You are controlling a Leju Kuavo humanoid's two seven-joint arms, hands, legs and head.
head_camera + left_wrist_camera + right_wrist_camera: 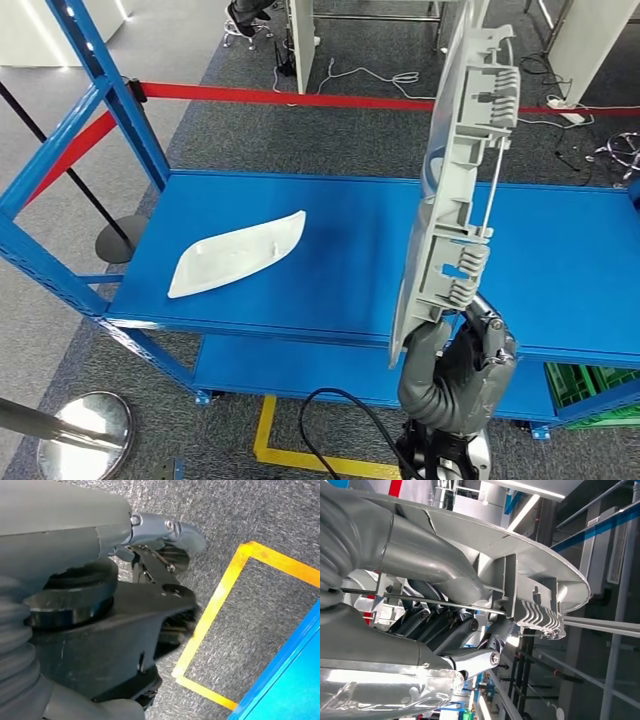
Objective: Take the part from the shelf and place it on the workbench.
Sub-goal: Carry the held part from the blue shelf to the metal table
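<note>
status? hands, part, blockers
Right robot hand grips grey part, upright above blue shelf. Left robot hand hangs empty. White part on shelf.

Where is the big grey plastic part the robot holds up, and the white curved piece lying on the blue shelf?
grey plastic part (460, 170), head view, ribbed back.
white curved piece (238, 253), head view, its middle.

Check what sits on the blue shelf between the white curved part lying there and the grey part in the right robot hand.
Nothing: in the head view the blue shelf is bare between the white curved part and the grey part held upright by the right robot hand.
</note>
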